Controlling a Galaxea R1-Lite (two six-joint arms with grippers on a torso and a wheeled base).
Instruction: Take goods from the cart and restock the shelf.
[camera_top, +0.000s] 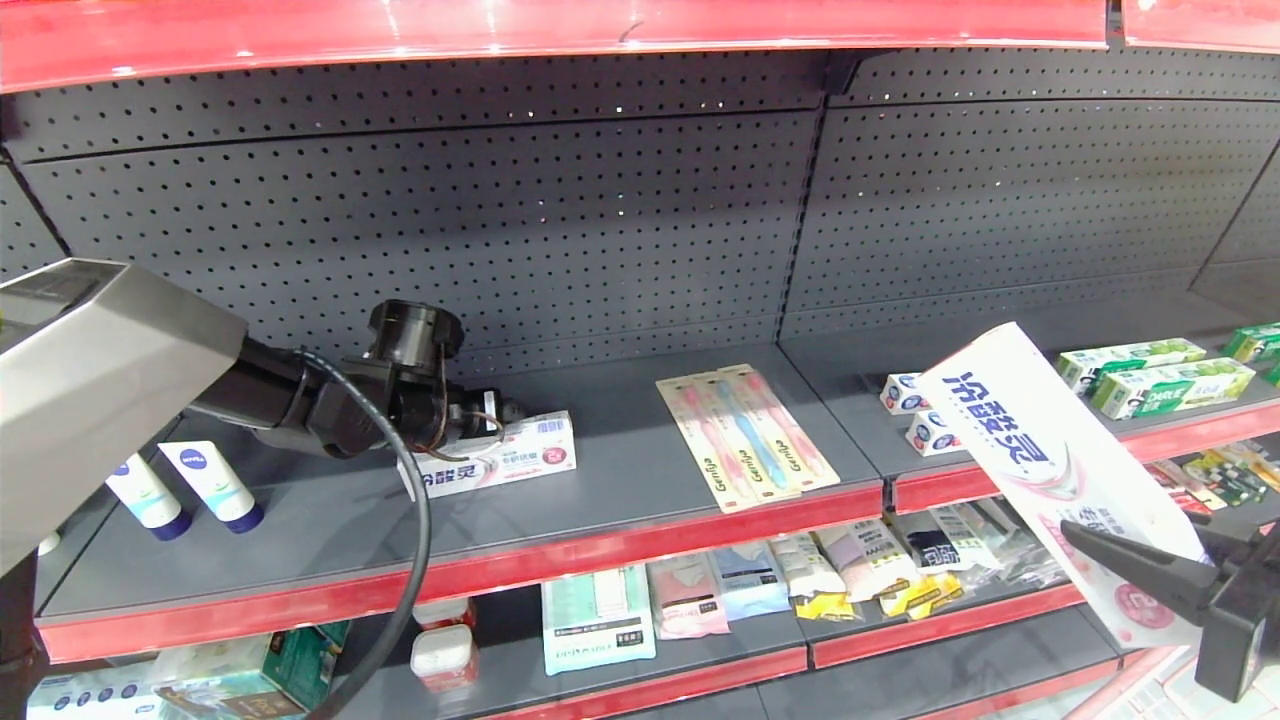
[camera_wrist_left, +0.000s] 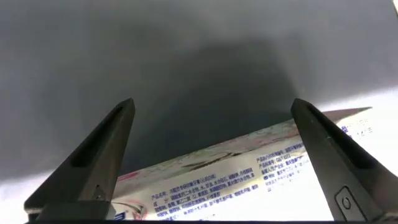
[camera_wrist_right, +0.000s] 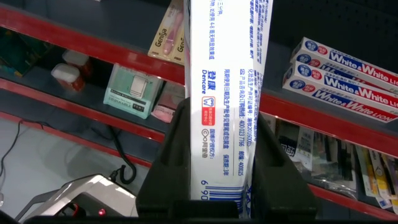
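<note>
Left gripper (camera_wrist_left: 212, 106) hangs with its fingers spread wide over a white toothpaste box (camera_top: 497, 460), which lies flat on the grey shelf board (camera_top: 620, 500). Right gripper (camera_wrist_right: 224, 124) is clamped on a second toothpaste box (camera_top: 1040, 450), held tilted in the air before the shelf's right part. Between the two boxes lie toothbrush packs (camera_top: 750, 435), and two white tubes (camera_top: 215, 480) stand at the left end. A dark perforated panel (camera_top: 600, 220) backs the shelf, and a red strip (camera_top: 600, 548) runs along its front edge
</note>
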